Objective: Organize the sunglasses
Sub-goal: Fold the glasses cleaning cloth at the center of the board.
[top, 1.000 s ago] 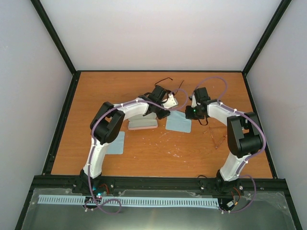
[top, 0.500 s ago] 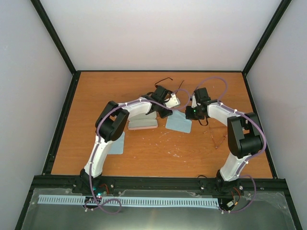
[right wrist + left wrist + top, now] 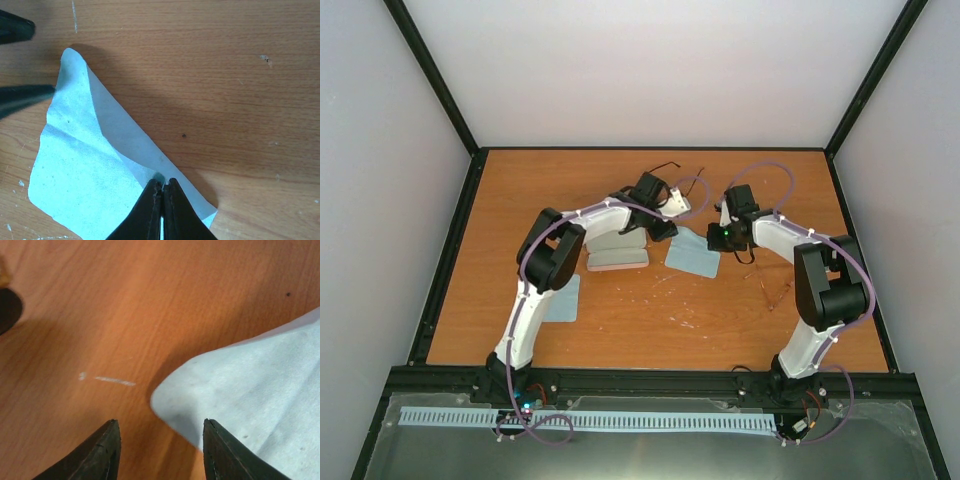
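- Robot lab test cell, not a home or shop.
- Orange wood table (image 3: 620, 180) is boxed in: black frame posts (image 3: 430, 75) rise from its far corners, w/ plain white panels (image 3: 650, 70) behind & to both sides of table.
- Two white/black arms w/ purple cabling, left arm (image 3: 525, 320) & right arm (image 3: 815, 340), bolted at table's near edge.
- White slotted cable duct (image 3: 590, 421) on metal sheet (image 3: 650, 455), just in front of table.

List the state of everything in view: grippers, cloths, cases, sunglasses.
Left gripper: open, at a corner of the middle cloth.
Right gripper: shut on that cloth's edge.
Middle cloth: edge pinched, folded over.
Left cloth: flat, partly hidden.
Cases: partly hidden; open or shut unclear.
Black sunglasses: loose on table, far side.
Clear sunglasses: loose on table, right side.
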Available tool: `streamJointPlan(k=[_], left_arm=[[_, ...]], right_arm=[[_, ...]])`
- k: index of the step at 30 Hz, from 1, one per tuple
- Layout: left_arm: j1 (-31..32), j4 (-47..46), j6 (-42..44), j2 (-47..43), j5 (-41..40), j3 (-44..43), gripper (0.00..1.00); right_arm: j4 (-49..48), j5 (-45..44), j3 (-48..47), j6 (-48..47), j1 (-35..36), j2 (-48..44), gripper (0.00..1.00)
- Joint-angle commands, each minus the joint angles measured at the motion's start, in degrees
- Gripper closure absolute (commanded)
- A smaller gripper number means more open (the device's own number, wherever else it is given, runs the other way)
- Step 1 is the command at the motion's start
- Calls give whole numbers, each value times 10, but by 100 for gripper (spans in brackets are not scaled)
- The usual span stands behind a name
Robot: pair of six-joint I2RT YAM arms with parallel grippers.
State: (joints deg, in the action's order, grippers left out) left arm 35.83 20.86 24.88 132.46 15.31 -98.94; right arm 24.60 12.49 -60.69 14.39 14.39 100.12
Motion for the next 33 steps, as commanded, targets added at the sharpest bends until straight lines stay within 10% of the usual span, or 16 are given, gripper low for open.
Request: streamJointPlan(k=[1,10,33], left_arm=[[-40,18,-23,-29,68,-31,56],[-45,132,24,59,159,-170,57],[-38,154,86,97,156,-169,58]], right_arm=[[-1,-13,-3,-4,-3,-5,97],[-5,-11,-6,0,-4,-2,97],[-10,0,-5,-4,-4,0,97]])
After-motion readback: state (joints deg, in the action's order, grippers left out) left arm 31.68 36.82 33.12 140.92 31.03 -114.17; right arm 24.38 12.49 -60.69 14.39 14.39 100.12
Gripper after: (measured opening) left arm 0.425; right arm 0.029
